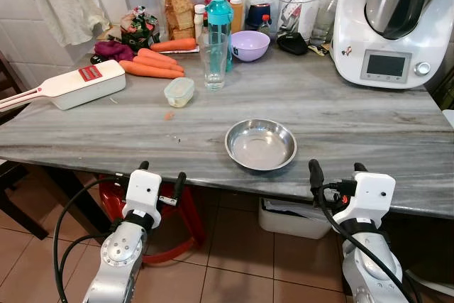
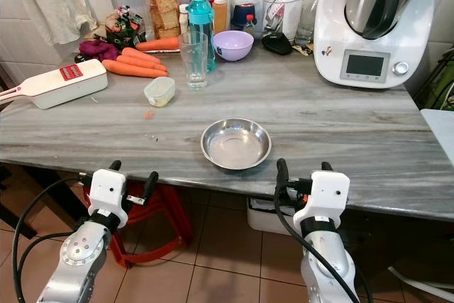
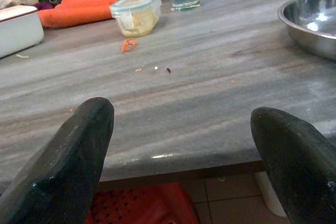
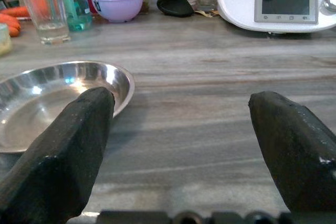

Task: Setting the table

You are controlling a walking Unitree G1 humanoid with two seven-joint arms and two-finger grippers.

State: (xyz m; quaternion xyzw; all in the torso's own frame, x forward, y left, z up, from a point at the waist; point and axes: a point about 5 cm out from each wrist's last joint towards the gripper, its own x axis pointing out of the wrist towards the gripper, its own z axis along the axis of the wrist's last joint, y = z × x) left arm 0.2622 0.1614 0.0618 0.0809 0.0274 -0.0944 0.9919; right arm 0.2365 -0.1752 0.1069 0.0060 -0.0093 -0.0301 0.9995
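Stainless steel bowl [image 1: 260, 144] is set near the front edge of the grey marble table [image 1: 369, 125]. Behind it, a drinking glass [image 1: 213, 60] is stood. Left gripper [image 1: 161, 177] and right gripper [image 1: 336, 170] are held released at that edge, either side of the bowl.

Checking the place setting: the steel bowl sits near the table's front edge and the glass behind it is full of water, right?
Not quite. The steel bowl does sit near the table's front edge, but the glass behind it is almost empty, as the left eye view shows.
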